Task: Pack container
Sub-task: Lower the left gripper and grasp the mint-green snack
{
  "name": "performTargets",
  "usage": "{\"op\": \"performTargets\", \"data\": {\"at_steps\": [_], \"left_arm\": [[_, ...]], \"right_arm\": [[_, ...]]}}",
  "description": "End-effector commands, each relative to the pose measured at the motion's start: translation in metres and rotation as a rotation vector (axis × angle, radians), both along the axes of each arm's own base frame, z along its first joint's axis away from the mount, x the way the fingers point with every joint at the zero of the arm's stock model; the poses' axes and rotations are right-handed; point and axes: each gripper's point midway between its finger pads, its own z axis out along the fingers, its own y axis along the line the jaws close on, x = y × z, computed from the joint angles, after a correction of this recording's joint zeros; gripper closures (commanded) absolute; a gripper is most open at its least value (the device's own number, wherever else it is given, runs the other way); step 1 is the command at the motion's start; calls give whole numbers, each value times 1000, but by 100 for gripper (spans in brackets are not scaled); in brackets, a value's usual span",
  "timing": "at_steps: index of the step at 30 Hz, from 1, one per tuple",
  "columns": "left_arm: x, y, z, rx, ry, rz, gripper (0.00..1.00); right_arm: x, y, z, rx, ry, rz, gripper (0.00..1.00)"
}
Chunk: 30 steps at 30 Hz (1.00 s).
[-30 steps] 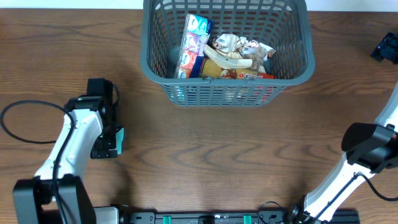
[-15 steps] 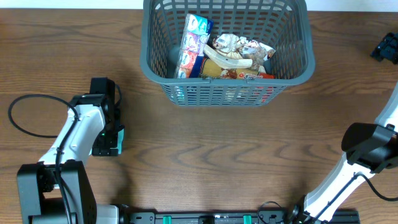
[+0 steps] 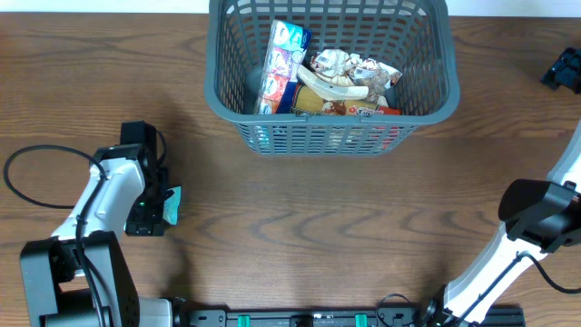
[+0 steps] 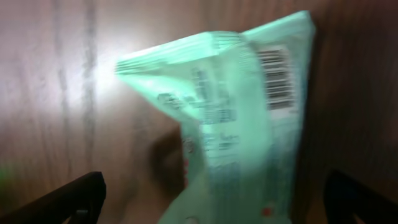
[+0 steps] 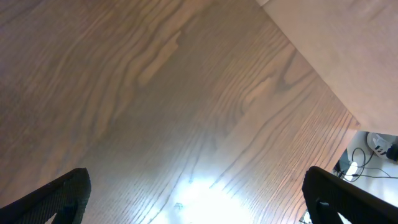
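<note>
Dark grey plastic lattice basket (image 3: pixel 331 136) sits far centre, part-filled. Left gripper (image 4: pixel 214 199) stands spread astride a mint-green snack packet (image 4: pixel 242 112) near left; a shallow pinch could let it slip. Right gripper (image 5: pixel 199 199) is spread too, empty.

Seemingly a robotics lab bench: left arm (image 3: pixel 102 204) and right arm (image 3: pixel 486 272) mounted at lower corners, loose cable (image 3: pixel 41 149) at left, wood-grain table (image 3: pixel 318 227).
</note>
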Motion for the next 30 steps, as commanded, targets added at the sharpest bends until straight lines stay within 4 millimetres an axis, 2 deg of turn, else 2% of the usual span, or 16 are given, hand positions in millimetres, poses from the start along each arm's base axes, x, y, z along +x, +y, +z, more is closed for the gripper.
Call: {"op": "performTargets", "data": {"at_steps": [1,11,23,30], "left_arm": [[1,2,-3,3,10,-55,1],[16,4,-3,13,-46,-102,1],[0,2,-19,6,-12,-94,1],[1,2,-20,7,-18,-94,0]], "right_arm": [[-1,-2,-1,-6,4,-16,1],[-1,-2,-1,-6,4,-16,1],[-1,-2,-1,-6,4,-16,1],[-1,-2,-1,-6,4,-16,1]]}}
